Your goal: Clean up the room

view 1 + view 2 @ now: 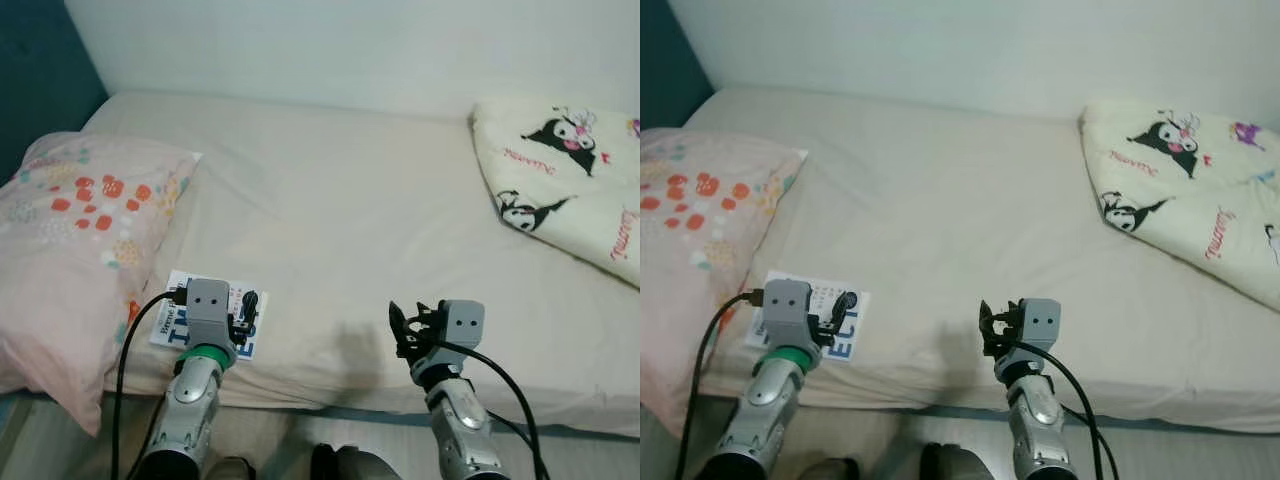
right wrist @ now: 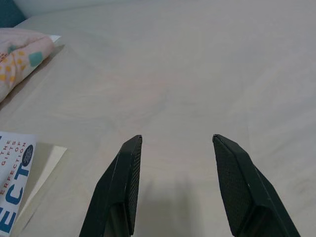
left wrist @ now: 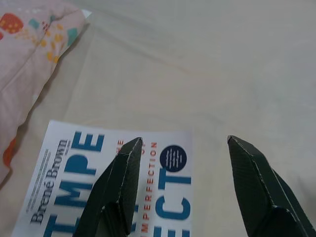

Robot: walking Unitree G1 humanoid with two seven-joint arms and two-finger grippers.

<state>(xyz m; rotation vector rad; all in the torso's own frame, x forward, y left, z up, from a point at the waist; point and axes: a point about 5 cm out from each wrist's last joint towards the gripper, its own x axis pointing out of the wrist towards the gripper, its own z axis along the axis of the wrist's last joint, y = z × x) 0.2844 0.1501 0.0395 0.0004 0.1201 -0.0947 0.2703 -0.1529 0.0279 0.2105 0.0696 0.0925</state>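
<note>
Fingers apart on both: left gripper over book beside pillow; right gripper over bare bed, blanket beyond.

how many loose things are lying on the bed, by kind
pink pillow with orange and teal print: 1
white paperback book with blue lettering: 1
cream blanket with black cartoon figures: 1
total: 3

Head cameras look down over the bed; both wrist cameras sit close above it, sharing the book
</note>
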